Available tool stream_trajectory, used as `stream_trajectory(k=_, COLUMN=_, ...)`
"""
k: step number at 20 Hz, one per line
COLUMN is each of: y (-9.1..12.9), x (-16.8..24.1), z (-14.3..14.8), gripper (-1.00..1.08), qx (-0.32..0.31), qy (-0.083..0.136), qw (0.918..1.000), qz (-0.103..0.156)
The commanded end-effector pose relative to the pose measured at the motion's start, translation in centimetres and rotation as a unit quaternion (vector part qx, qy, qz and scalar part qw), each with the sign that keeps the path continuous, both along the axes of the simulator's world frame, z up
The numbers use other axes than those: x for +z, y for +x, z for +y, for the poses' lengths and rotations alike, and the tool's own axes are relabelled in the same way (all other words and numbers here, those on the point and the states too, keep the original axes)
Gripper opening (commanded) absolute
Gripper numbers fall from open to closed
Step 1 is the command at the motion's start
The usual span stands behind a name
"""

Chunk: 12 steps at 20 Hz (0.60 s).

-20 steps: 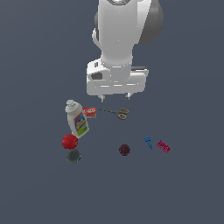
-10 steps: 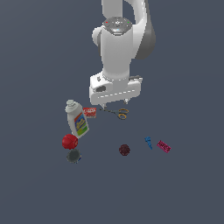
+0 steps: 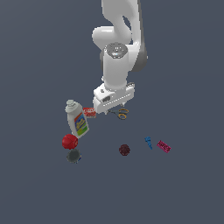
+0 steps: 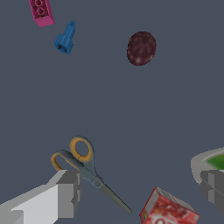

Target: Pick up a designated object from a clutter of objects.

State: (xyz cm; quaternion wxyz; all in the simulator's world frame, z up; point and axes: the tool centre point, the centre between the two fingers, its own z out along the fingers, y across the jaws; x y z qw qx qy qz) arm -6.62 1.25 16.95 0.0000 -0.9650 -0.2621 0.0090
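Note:
The scissors (image 4: 87,169) lie flat on the floor, with orange-yellow and grey loop handles and thin dark blades. In the exterior view their handles (image 3: 123,113) and part of the blades show, just beyond the hand toward the exterior view's right. My gripper (image 3: 114,111) hangs low over them, open and empty. In the wrist view my gripper (image 4: 140,188) has its fingers far apart. One finger (image 4: 63,196) stands right beside the scissors' pivot. The blades point into the gap, toward the red box (image 4: 169,210).
The red box (image 3: 89,112) lies beside the white bottle (image 3: 78,119), whose edge shows in the wrist view (image 4: 210,159). Red ball (image 3: 69,141) and grey disc (image 3: 73,155) lie below it. Berry (image 3: 124,150), blue piece (image 3: 148,141) and pink bar (image 3: 164,146) lie apart.
The arm has come down over the scissors, and the hand now covers part of their blades in the exterior view. The objects have not moved.

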Motion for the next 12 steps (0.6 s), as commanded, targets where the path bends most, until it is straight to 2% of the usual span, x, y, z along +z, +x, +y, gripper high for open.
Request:
stream_trajectory(k=1, y=-1.1, x=-1.6, z=0.0, gripper=1.00, qx=0.034, qy=0.000, qw=0.9994, qz=-0.001)
stream_trajectory(k=6, y=-3.6, x=-4.6, z=0.0, gripper=1.00, qx=0.102, qy=0.001, qw=0.9948, qz=-0.003)
stream_trajectory(k=12, y=-6.8, x=-7.7, z=0.1, gripper=1.00, qx=0.181, qy=0.002, qw=0.9835, qz=-0.005)
